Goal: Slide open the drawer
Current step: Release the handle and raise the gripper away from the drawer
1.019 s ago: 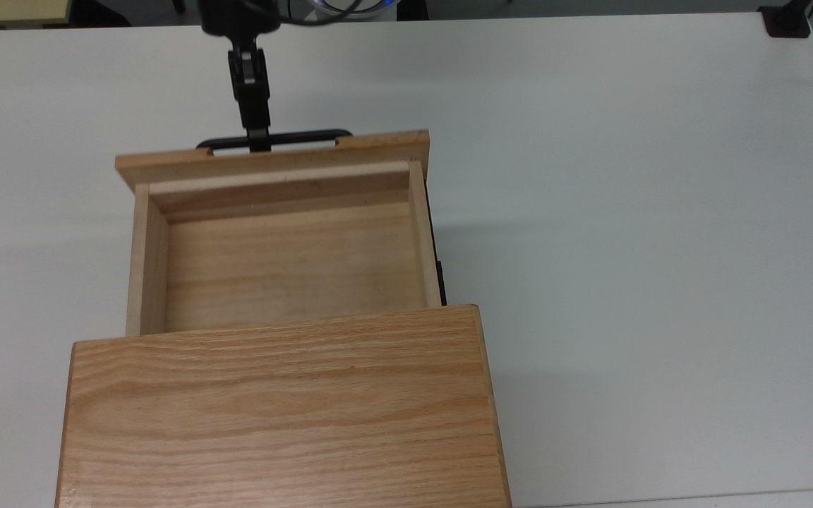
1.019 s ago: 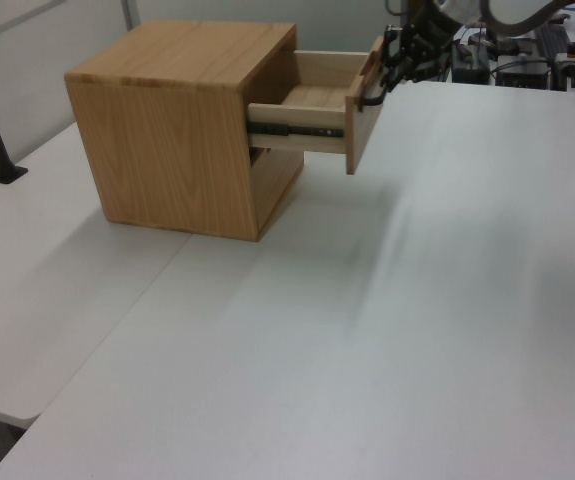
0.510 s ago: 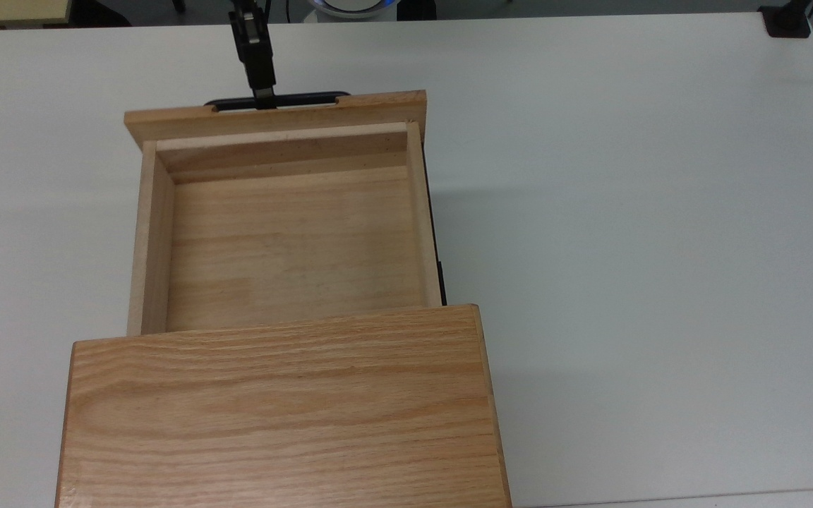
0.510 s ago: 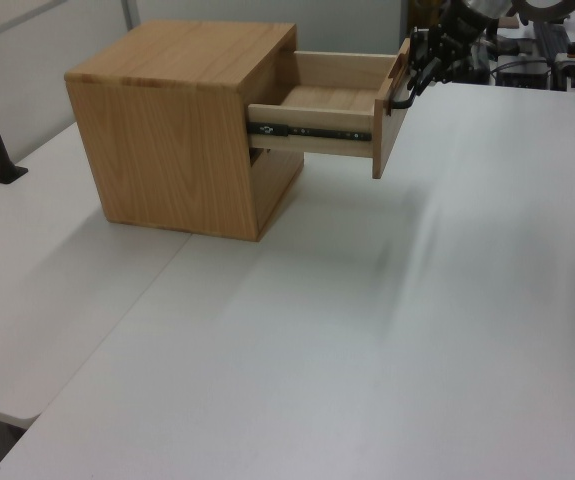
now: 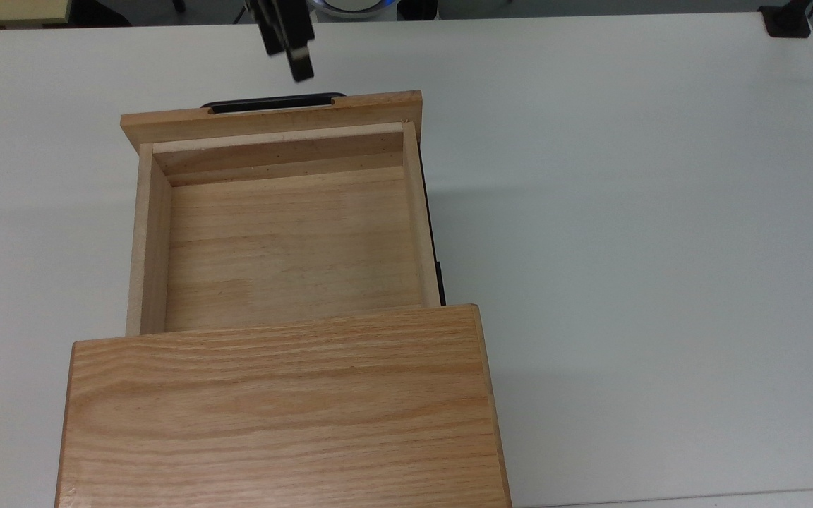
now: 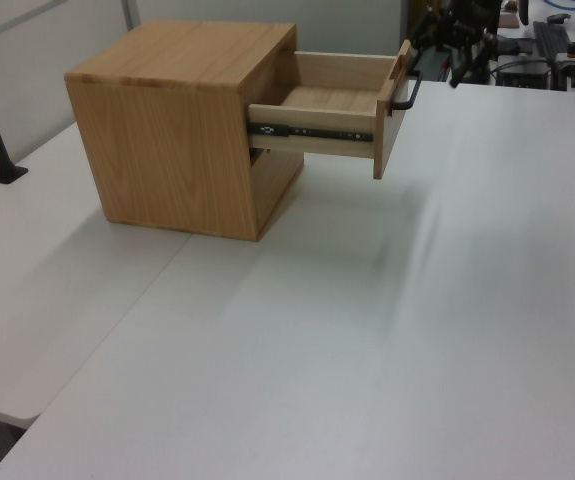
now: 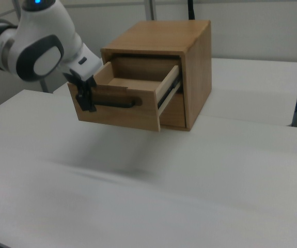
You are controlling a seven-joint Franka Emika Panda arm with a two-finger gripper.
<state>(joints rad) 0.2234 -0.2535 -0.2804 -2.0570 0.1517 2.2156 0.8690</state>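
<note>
top view: light oak-wood box drawer (image 5: 286, 240) slid far out, pale inside bare | black two-finger gripper (image 5: 292, 53) clear of thin black bar handle (image 5: 272, 104), finger state unclear | left view: side rail (image 6: 312, 130).

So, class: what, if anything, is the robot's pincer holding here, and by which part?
Nothing is held. The pincer sits clear of the thin black metal bar handle on the pulled-out light oak-wood drawer.

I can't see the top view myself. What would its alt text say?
A wooden drawer stands pulled far out of an oak cabinet on a white table, its inside bare. The robot's black gripper sits just beyond the drawer's black handle, apart from it.
</note>
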